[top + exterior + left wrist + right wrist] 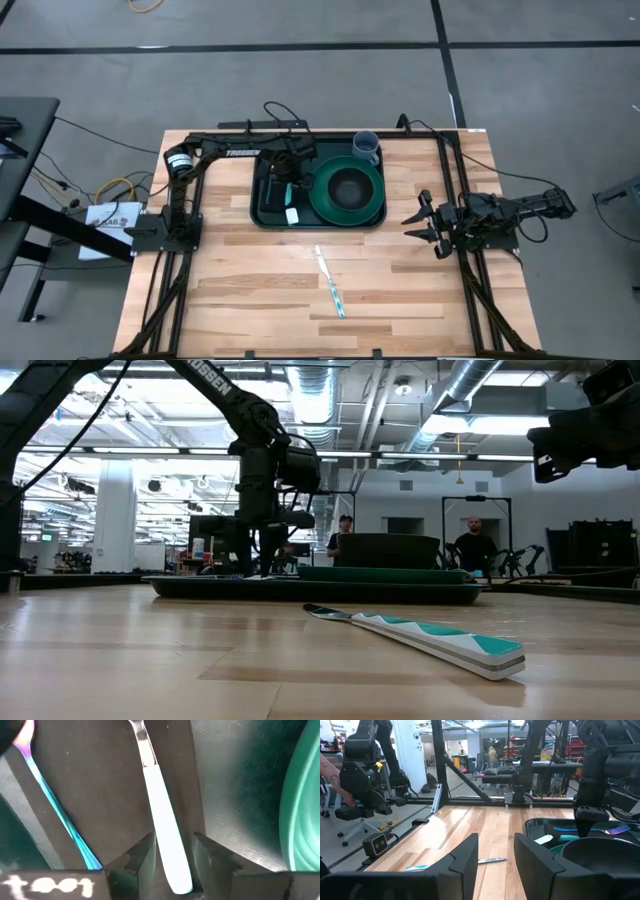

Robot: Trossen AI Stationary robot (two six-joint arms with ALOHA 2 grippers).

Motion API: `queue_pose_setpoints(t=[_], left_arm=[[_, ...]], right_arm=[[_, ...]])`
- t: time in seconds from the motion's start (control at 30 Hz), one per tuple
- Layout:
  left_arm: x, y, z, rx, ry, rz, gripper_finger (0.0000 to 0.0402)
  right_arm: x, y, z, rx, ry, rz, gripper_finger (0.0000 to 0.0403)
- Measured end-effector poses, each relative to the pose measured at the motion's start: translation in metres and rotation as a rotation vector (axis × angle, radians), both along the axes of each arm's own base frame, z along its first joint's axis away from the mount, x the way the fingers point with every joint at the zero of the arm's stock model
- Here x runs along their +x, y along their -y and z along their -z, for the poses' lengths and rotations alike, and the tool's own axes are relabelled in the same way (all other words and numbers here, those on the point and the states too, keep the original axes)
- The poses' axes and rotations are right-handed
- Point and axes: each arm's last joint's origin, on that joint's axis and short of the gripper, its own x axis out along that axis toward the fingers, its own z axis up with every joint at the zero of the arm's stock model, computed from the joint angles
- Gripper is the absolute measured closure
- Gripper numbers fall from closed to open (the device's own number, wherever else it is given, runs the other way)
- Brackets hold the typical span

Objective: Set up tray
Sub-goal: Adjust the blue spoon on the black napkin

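Note:
The dark green tray [262, 218] lies at the table's far middle. On it sit a round green plate [376, 200] with a dark bowl [347, 187], and a black napkin [100, 795]. A white-handled utensil [162, 820] and an iridescent one [50, 800] lie on the napkin. My left gripper [174, 845] hangs open over the tray's left part, pointing down. Its fingers stand on either side of the white handle, above it. My right gripper [415, 225] waits open at the table's right side, pointing level toward the tray.
A knife with a white and teal handle [330, 285] lies on the bare wood in front of the tray. A grey cup [366, 146] stands at the tray's far right corner. People stand in the room beyond the table.

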Motion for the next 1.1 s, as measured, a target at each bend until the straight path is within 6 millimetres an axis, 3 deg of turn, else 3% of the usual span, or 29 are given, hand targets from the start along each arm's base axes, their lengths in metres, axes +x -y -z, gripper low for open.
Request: queue_pose_setpoints(t=[0.3, 1.1], left_arm=[[0.002, 0.0, 0.017, -0.041, -0.042, 0.0, 0.0283], [0.003, -0.001, 0.016, -0.04, -0.045, -0.005, 0.0283]], right_arm=[[0.0, 0.0, 0.0, 0.0, 0.0, 0.001, 0.0285], [0.0, 0.0, 0.0, 0.0, 0.0, 0.0, 0.0285]])
